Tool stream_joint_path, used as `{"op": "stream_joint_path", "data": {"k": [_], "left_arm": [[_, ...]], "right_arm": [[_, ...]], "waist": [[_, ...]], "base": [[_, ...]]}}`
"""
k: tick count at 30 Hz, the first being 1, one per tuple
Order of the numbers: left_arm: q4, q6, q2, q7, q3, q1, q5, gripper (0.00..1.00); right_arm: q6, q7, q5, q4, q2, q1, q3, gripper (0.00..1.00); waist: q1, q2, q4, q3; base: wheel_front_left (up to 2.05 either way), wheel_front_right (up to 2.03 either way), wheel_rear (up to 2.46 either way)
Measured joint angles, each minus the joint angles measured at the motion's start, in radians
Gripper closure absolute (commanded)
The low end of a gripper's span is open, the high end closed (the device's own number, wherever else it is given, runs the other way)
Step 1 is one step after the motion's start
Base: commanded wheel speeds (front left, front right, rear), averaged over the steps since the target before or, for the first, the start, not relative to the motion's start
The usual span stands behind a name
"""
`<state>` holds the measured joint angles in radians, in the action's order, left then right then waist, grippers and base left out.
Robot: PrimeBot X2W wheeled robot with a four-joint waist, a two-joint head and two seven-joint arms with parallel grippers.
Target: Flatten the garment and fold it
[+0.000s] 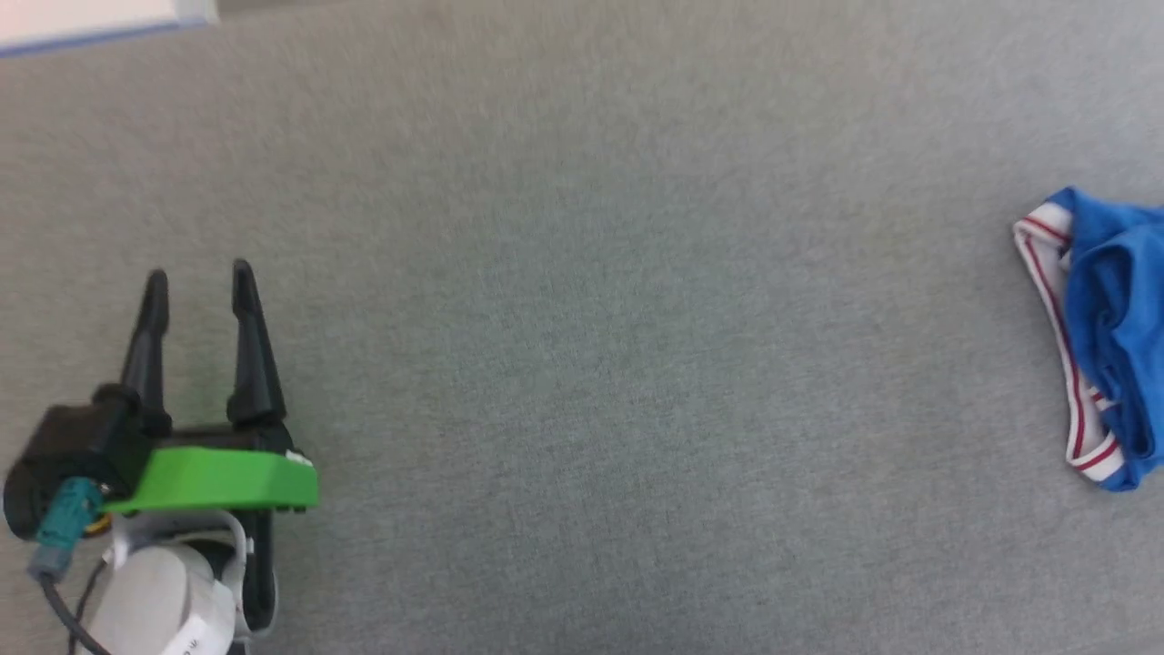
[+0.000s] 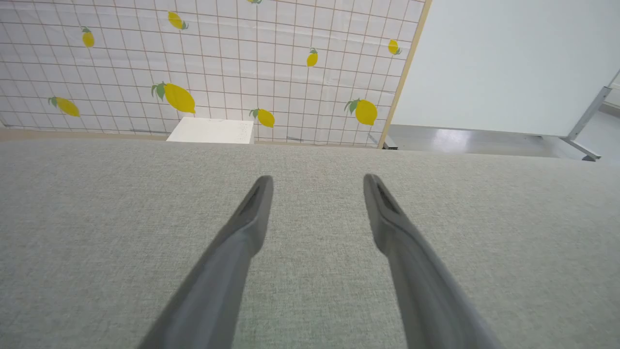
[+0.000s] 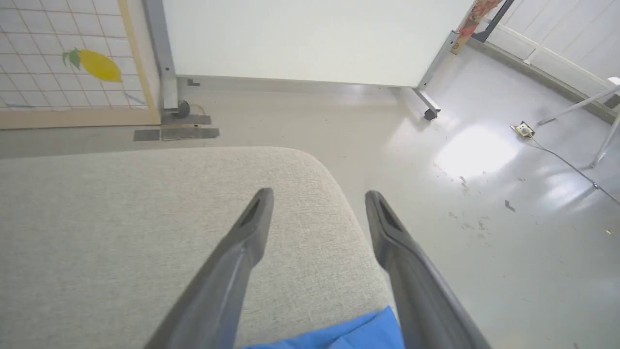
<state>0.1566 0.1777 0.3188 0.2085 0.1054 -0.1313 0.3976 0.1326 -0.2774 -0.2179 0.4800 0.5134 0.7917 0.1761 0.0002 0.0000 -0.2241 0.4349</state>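
One crumpled blue garment with red-striped white trim lies well right of the open left gripper, under the spread right gripper.

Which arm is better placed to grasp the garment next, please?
Probably the right: the right gripper, open, hangs just over the garment, while the left gripper, also open, sits far across the grey table from it.

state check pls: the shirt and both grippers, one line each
garment: bunched up, not flattened or folded, lying on the grey surface, cut off by the head view's right edge
left gripper: open, empty, over bare surface, well apart from the garment
right gripper: open, nothing between its fingertips; blue cloth shows low between its fingers
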Motion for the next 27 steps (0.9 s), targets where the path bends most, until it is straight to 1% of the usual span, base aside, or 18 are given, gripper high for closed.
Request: {"op": "stream_joint_path", "data": {"k": [2, 4, 5, 6, 8, 10, 15, 19, 24, 27], "left_arm": [[-0.014, 0.001, -0.01, 0.01, 0.004, 0.007, 0.0, 0.0], [-0.024, 0.003, -0.022, 0.015, 0.007, 0.008, 0.0, 0.0], [-0.03, 0.007, -0.028, 0.019, 0.007, 0.008, 0.0, 0.0], [-0.035, 0.009, -0.034, 0.023, 0.006, 0.009, 0.0, 0.0], [-0.045, 0.011, -0.037, 0.024, 0.004, 0.008, 0.0, 0.0], [-0.052, 0.014, -0.041, 0.029, 0.003, 0.009, 0.003, 0.0], [-0.067, 0.018, -0.048, 0.032, 0.004, 0.009, 0.007, 0.0], [-0.09, 0.024, -0.058, 0.032, 0.009, 0.009, 0.007, 0.0], [-0.129, 0.03, -0.067, 0.035, 0.023, 0.01, 0.003, 0.0], [-0.159, 0.032, -0.071, 0.035, 0.044, 0.016, -0.007, 0.0]], "right_arm": [[0.0, 0.034, -0.074, -0.069, -0.043, 0.002, -0.032, 0.0], [0.0, 0.055, -0.101, -0.13, -0.073, -0.003, -0.072, 0.0], [0.0, 0.07, -0.123, -0.16, -0.102, -0.009, -0.077, 0.0], [0.0, 0.097, -0.148, -0.21, -0.157, -0.028, -0.088, 0.0], [0.0, 0.144, -0.167, -0.261, -0.222, -0.057, -0.089, 0.0], [-0.001, 0.191, -0.168, -0.3, -0.267, -0.088, -0.097, 0.0], [-0.001, 0.305, -0.159, -0.355, -0.395, -0.196, -0.094, 0.0], [-0.001, 0.386, -0.146, -0.376, -0.447, -0.29, -0.093, 0.0], [-0.001, 0.472, -0.124, -0.379, -0.46, -0.405, -0.094, 0.0], [-0.001, 0.507, -0.135, -0.355, -0.462, -0.477, -0.093, 0.0]], "waist": [[-0.0002, 0.0, 0.007, -0.042], [-0.0002, 0.0, 0.016, -0.079], [-0.0002, 0.0, 0.022, -0.099], [-0.0002, 0.0, 0.034, -0.135], [-0.0002, 0.0, 0.051, -0.172], [-0.0002, 0.0, 0.069, -0.201], [-0.0003, 0.0, 0.13, -0.267], [-0.0003, 0.0, 0.179, -0.313], [-0.0002, 0.0, 0.228, -0.364], [-0.0003, 0.0, 0.251, -0.391]], "base": [[0.0, 0.0, 0.0], [0.0, 0.0, 0.0], [0.0, 0.0, 0.0], [0.0, 0.0, 0.0], [0.0, 0.0, 0.0], [0.0, 0.0, 0.0], [0.0, 0.0, 0.0], [0.0, 0.0, 0.0], [0.0, 0.0, 0.0], [0.0, 0.0, 0.0]]}}
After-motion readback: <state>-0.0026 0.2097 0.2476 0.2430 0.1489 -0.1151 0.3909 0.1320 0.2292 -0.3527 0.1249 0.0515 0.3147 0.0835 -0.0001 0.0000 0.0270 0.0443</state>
